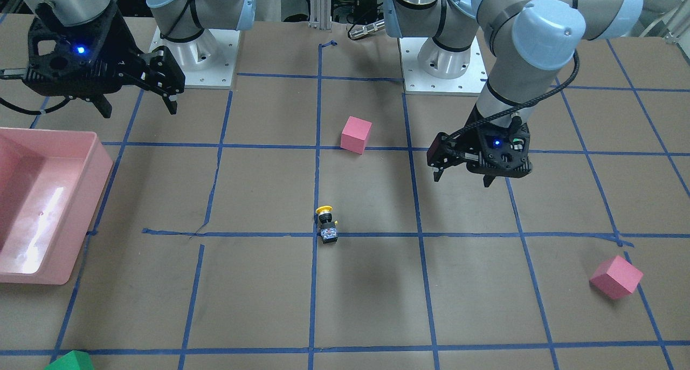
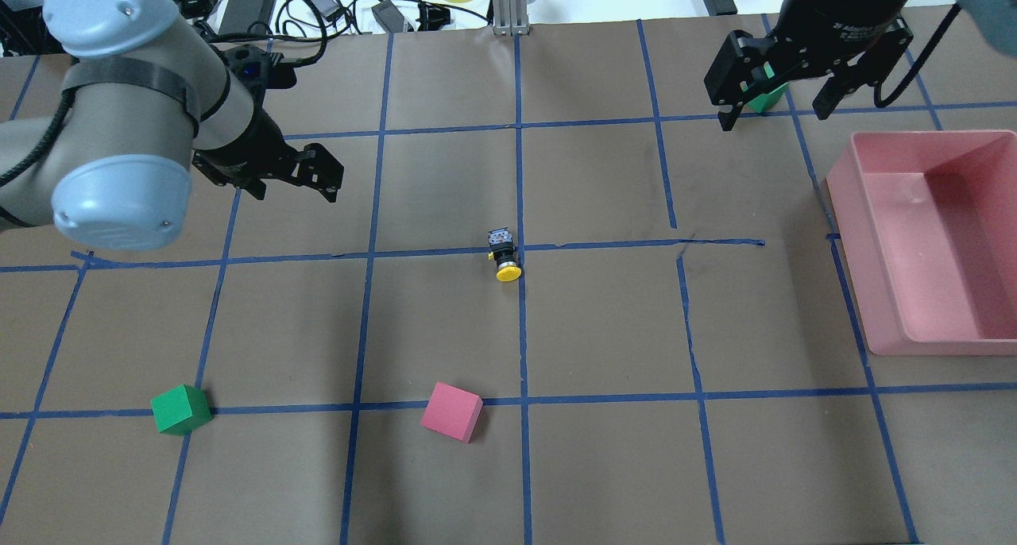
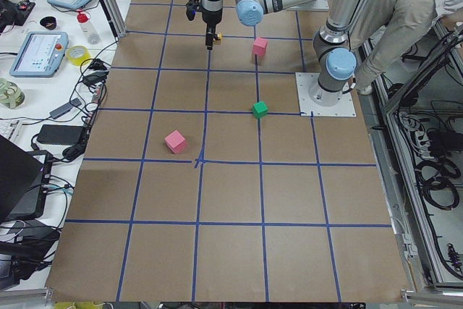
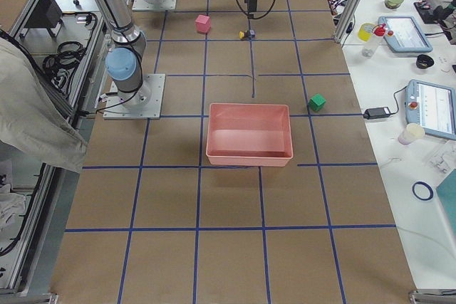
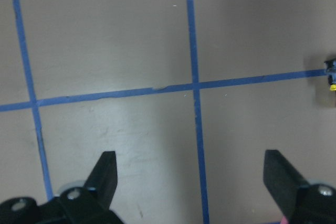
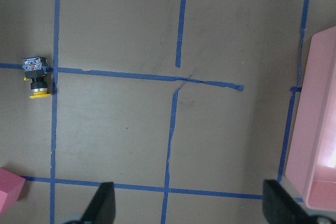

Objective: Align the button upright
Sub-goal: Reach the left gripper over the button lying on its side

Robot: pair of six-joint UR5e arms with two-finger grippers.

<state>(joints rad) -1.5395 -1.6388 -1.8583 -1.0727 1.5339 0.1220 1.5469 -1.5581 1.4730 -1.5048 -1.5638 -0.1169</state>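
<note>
The button [image 2: 504,255] lies on its side on the brown paper near the table's middle, beside a blue tape crossing. Its yellow cap points toward the robot and its grey base away. It also shows in the front view [image 1: 326,224], at the left of the right wrist view [image 6: 37,80] and at the right edge of the left wrist view [image 5: 331,74]. My left gripper [image 2: 294,195] is open and empty, hovering well to the button's left [image 1: 462,179]. My right gripper [image 2: 773,118] is open and empty, high at the far right [image 1: 139,110].
A pink tray [image 2: 854,235] stands at the right side. A pink cube [image 2: 451,411] and a green cube [image 2: 181,409] sit near the robot. Another pink cube [image 1: 616,276] sits at the far left. A green cube [image 2: 767,98] sits at the table's far side from the robot.
</note>
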